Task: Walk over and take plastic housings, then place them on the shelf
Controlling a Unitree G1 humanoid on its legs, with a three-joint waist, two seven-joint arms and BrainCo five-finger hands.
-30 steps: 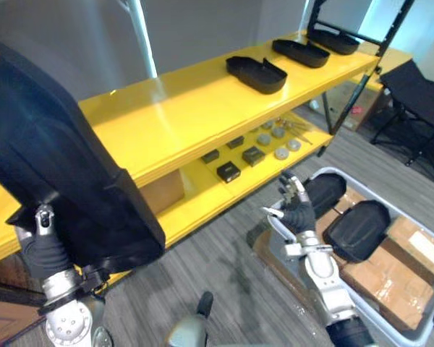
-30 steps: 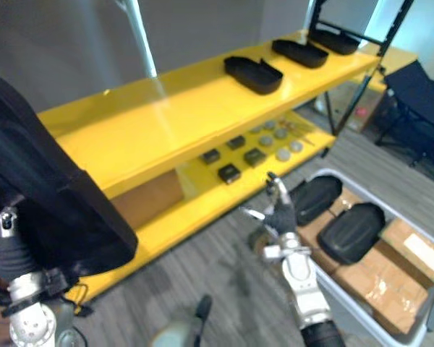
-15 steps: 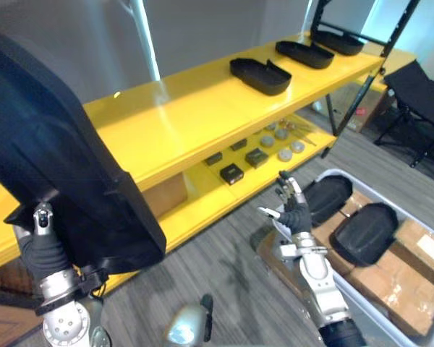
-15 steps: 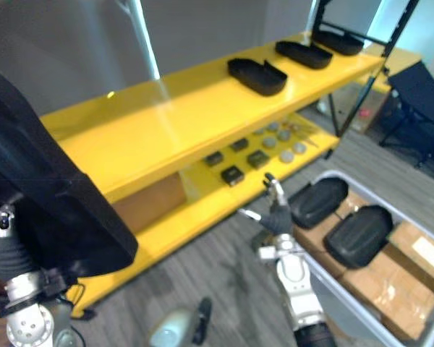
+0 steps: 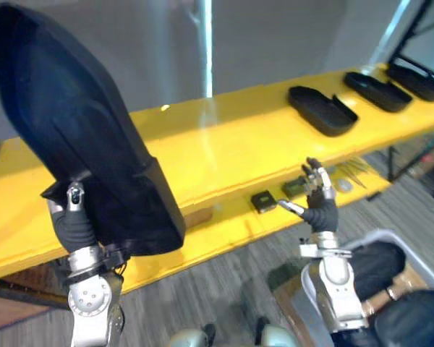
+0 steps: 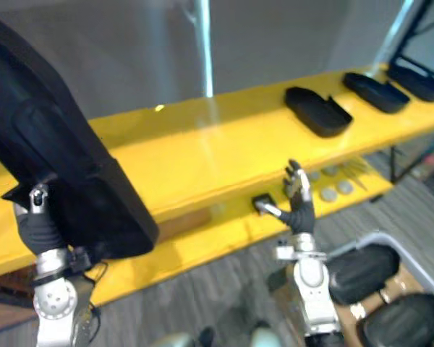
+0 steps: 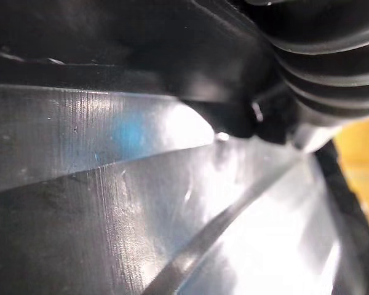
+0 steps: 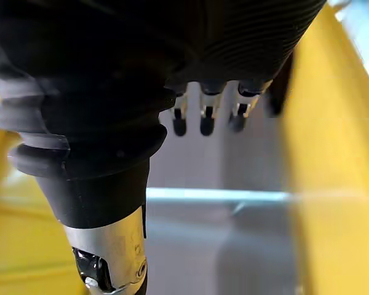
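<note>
Item 1. Left hand (image 5: 74,219): raised at the near left, in front of the shelf's left end. It carries the held housing (image 5: 72,130), a large black plastic shell that stands on end and leans towards the shelf. In the left wrist view the shell's glossy inner face lies right against the hand's ribbed cover. The hand is clenched on it.

Item 2. Grey bin (image 6: 377,238): on the floor (image 5: 224,285) at the near right, past the front edge of the shelf's right half. It holds two binned housings (image 6: 365,264), black and rounded, lying side by side.

Item 3. Right hand (image 5: 320,210): raised just beside the bin and in front of the lower board's front edge. It is released, fingers straight and spread, thumb out, grasping nothing.

Item 4. Yellow shelf (image 5: 224,148), lower board: two small black blocks (image 5: 262,201) sit near the front edge, behind the right hand. Grey discs (image 6: 328,194) lie further towards the right end.

Item 5. Yellow shelf, upper board: three shelved housings (image 5: 322,110), open side up, lie in a row along the right half, apart from one another. The last one is at the far right end. The left half of the board is bare and glossy.
</note>
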